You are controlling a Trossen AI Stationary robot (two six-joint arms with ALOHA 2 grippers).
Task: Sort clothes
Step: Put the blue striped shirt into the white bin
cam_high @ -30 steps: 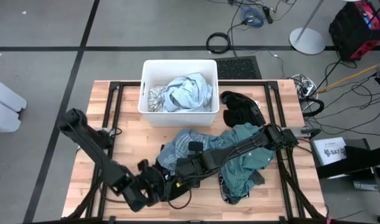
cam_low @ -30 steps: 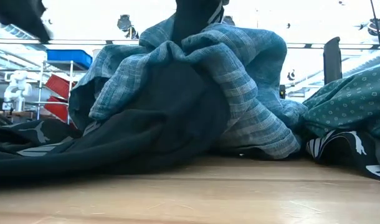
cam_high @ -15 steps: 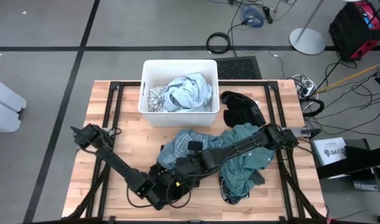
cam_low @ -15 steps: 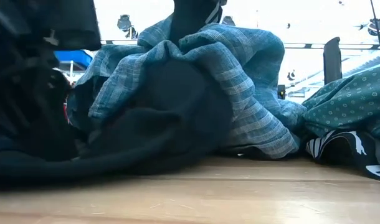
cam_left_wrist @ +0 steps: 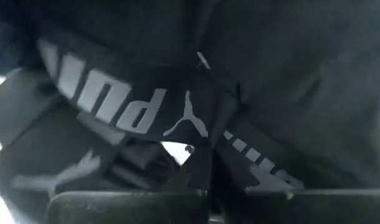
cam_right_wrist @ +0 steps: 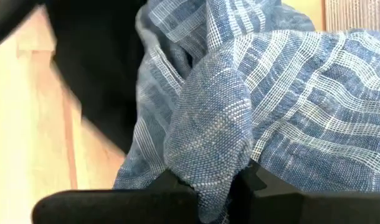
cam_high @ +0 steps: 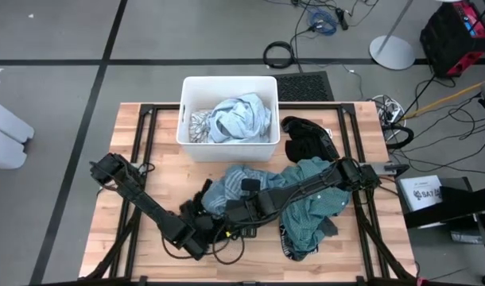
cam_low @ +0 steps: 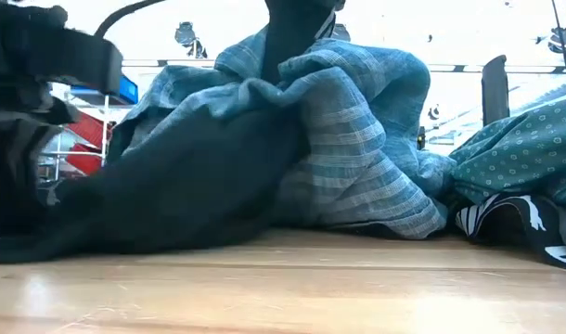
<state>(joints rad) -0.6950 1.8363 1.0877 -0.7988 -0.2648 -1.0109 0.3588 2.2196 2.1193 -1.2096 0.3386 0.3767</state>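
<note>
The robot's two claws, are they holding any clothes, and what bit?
Yes. The right gripper pinches a fold of the blue striped cloth. The left gripper is shut on the black garment, near its printed band.

- The high view looks straight down on the whole table (cam_high: 147,159), the white bin (cam_high: 229,119) at its far edge and floor all round.
- The low view sits at tabletop height, very near the blue striped cloth (cam_low: 357,139), facing the room behind.
- The left wrist view is pressed against black fabric with a logo (cam_left_wrist: 177,118).
- The right wrist view sits close on the same blue striped cloth.
</note>
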